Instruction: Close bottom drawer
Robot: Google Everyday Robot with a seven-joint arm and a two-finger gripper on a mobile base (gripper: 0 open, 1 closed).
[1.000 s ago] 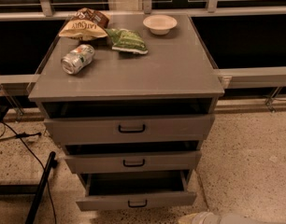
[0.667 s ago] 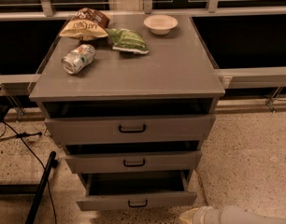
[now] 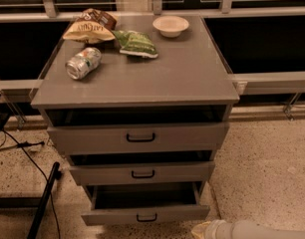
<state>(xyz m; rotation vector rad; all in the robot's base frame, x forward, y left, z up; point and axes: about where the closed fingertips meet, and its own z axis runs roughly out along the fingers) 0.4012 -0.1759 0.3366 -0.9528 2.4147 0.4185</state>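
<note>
The grey cabinet (image 3: 142, 78) has three drawers, each with a black bar handle. The bottom drawer (image 3: 145, 214) is pulled out farthest, and its dark inside shows from above. Its handle (image 3: 146, 217) is at the middle of the front. The middle drawer (image 3: 142, 173) and the top drawer (image 3: 137, 137) stand slightly out. My gripper (image 3: 201, 229) comes in low at the bottom right on a pale arm (image 3: 257, 230). It is just below and right of the bottom drawer's right front corner, close to the floor.
On the cabinet top lie a crushed can (image 3: 82, 62), a chip bag (image 3: 90, 28), a green snack bag (image 3: 136, 43) and a white bowl (image 3: 171, 25). A black pole (image 3: 43, 203) and cables (image 3: 20, 148) are on the floor at left. Speckled floor lies to the right.
My arm has reached in further from the bottom right, and more of its pale forearm shows. The drawers have not moved.
</note>
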